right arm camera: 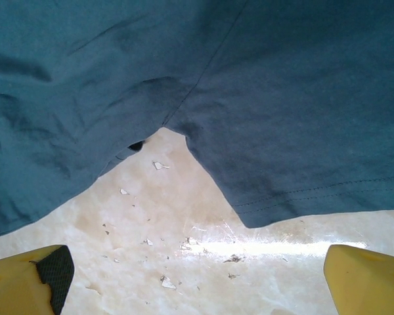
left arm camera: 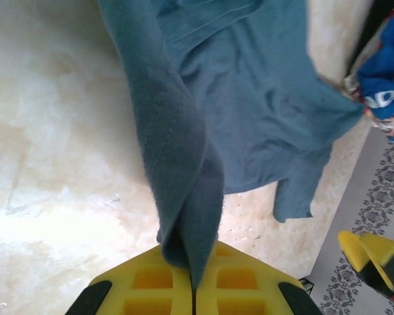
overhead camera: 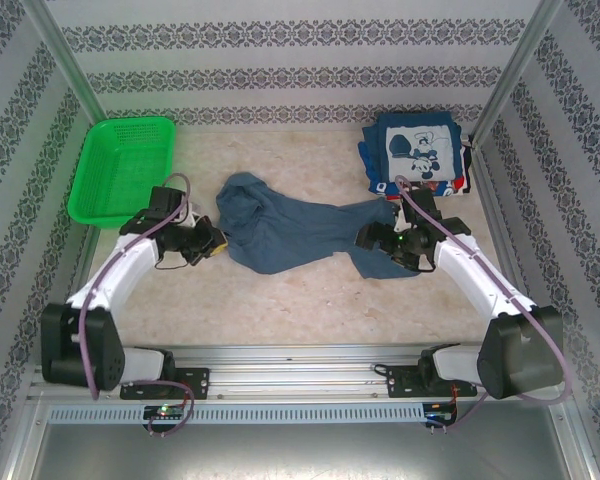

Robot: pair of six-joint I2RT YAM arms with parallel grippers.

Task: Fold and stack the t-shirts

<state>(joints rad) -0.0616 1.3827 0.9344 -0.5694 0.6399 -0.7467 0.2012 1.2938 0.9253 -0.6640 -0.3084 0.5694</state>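
Observation:
A slate-blue t-shirt [overhead camera: 280, 230] lies crumpled across the middle of the table. My left gripper [overhead camera: 218, 240] is at the shirt's left edge and is shut on a raised fold of it [left arm camera: 184, 197], which runs into the closed yellow jaws [left arm camera: 194, 275]. My right gripper [overhead camera: 365, 237] stands open at the shirt's right end. Bare tabletop lies between its fingertips [right arm camera: 197, 289], and the shirt's hem [right arm camera: 282, 131] lies just ahead of them. Folded navy t-shirts with a white cartoon-mouse print [overhead camera: 418, 155] sit stacked at the back right.
A green mesh basket [overhead camera: 125, 165] stands at the back left. Patterned walls and metal posts close in the table on three sides. The navy stack [left arm camera: 384, 92] lies close behind my right arm.

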